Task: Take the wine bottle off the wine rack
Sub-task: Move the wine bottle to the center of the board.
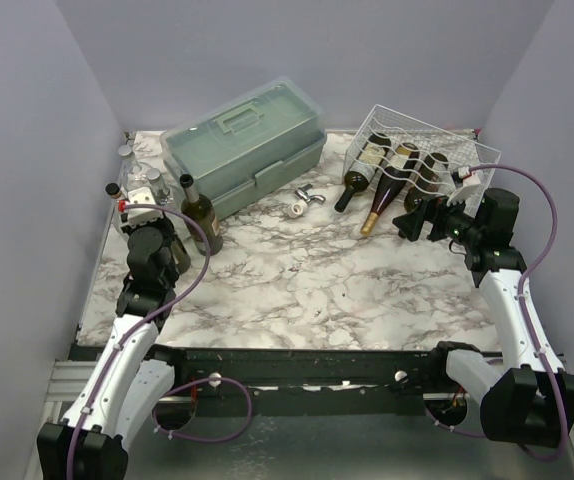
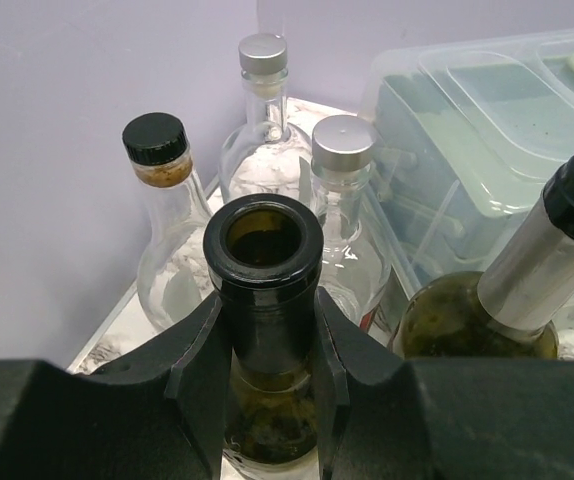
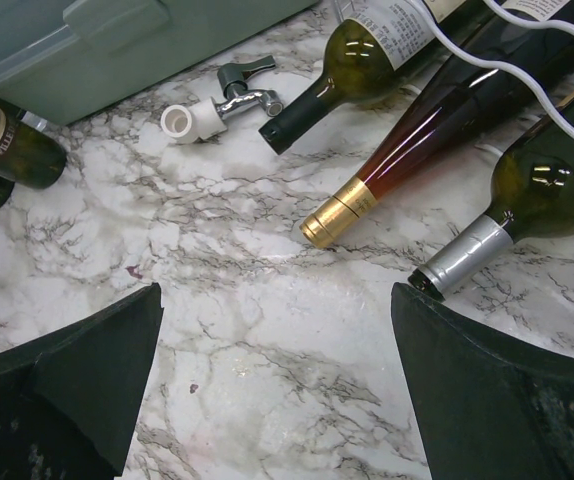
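At far right of the marble table (image 1: 297,290): wine rack (image 1: 422,140), white wire, three bottles lying in its cradles, necks out past the near edge and down toward the marble. Left to right: green bottle with black neck (image 3: 367,60), slim amber bottle with gold cap (image 3: 407,150), green bottle with silver foil (image 3: 527,200). All three on the rack, none gripped. Right gripper (image 3: 277,340) spread wide, nothing between the fingers, held just near of those necks, closest to the silver-foil one, clear of all three. Left of the rack, on the marble: small white-and-chrome tap (image 3: 217,105), just beside the pale green toolbox (image 1: 247,140) at far centre.

At far left: left gripper (image 2: 272,340) pinching the neck of an uncorked green bottle (image 2: 264,250), upright, one finger each side just under the lip. Just right of it, second upright green bottle (image 2: 527,290), silver foil, black top, apart from the fingers. Behind, in the far-left corner: three clear glass bottles (image 2: 262,130), two with silver caps, one with a black cap, close together between wall and toolbox. In the top view, held bottle hidden under the left wrist, so can't tell whether its base sits on the table
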